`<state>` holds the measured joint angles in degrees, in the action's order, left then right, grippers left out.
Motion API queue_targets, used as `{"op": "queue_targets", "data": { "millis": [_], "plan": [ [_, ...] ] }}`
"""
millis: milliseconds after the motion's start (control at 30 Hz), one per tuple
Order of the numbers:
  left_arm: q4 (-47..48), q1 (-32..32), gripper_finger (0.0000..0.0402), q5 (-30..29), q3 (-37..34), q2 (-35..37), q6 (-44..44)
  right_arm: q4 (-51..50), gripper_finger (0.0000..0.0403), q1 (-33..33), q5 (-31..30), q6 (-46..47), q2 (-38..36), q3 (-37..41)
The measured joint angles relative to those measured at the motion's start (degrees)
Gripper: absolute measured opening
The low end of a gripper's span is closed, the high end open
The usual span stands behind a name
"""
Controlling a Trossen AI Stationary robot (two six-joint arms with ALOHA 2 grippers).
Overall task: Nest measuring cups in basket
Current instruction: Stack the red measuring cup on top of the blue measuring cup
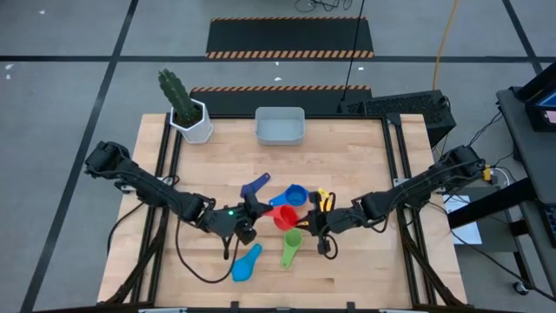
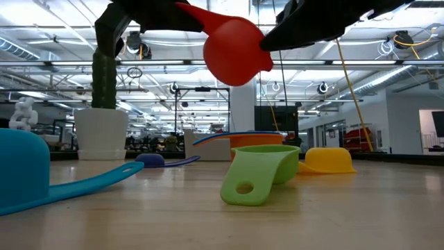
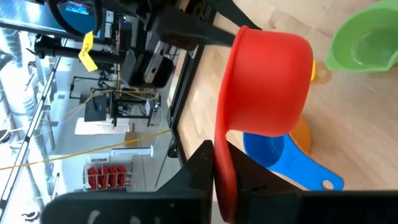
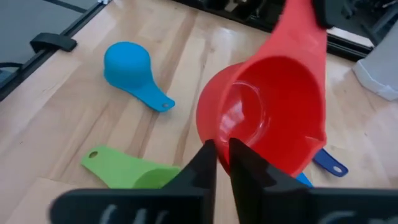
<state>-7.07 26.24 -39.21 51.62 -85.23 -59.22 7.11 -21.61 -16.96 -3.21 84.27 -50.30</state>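
The red cup (image 2: 236, 52) is suspended above the worktop (image 1: 347, 261), gripped from both sides. The left end effector (image 3: 227, 186) is closed on the cup's flat handle; the left wrist view shows the handle edge-on between the two dark fingers, with the handle end hidden behind them. The right end effector (image 4: 222, 163) is closed on the rim of the bowl opposite the handle, one finger inside the bowl and one outside. In the high view the red cup shows only as a small patch between the two arms, and both sets of fingers are too small there to resolve. Below it, the green cup (image 2: 260, 173) sits bowl up near the front centre of the worktop. A light blue cup (image 1: 246, 263) lies to its left, bowl down; in the low view it is cut off by the left frame edge. A second blue cup (image 1: 295, 196) lies just behind the red one, with a dark blue cup (image 1: 255, 186) further left. A yellow cup (image 2: 327, 160) sits bowl down to the right; an orange cup (image 2: 257, 142) is largely hidden behind the green one. The basket (image 1: 279, 126) stands at the far edge, centre, well apart from the cups; it appears empty. A cactus pot (image 1: 196, 124) stands to its left.
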Motion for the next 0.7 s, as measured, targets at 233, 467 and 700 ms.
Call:
{"op": "queue_targets", "data": {
  "millis": [233, 467, 700],
  "plan": [
    [-0.6, -0.4, 0.0029, 0.1, 0.0, 0.0, 6.0, 0.1, 0.0005, 0.0, -0.2, -1.3, 0.0, 0.0],
    [-0.7, -1.0, 0.0084, 0.4, 0.0, 0.0, 14.8, -0.4, 0.0001, 0.1, -1.2, -3.6, 0.0, 0.0],
    [4.8, -0.7, 0.0199, -6.8, 0.0, 0.1, 25.9, -4.3, 0.0000, 0.3, -1.3, -5.2, -2.9, 0.1]
  ]
}}
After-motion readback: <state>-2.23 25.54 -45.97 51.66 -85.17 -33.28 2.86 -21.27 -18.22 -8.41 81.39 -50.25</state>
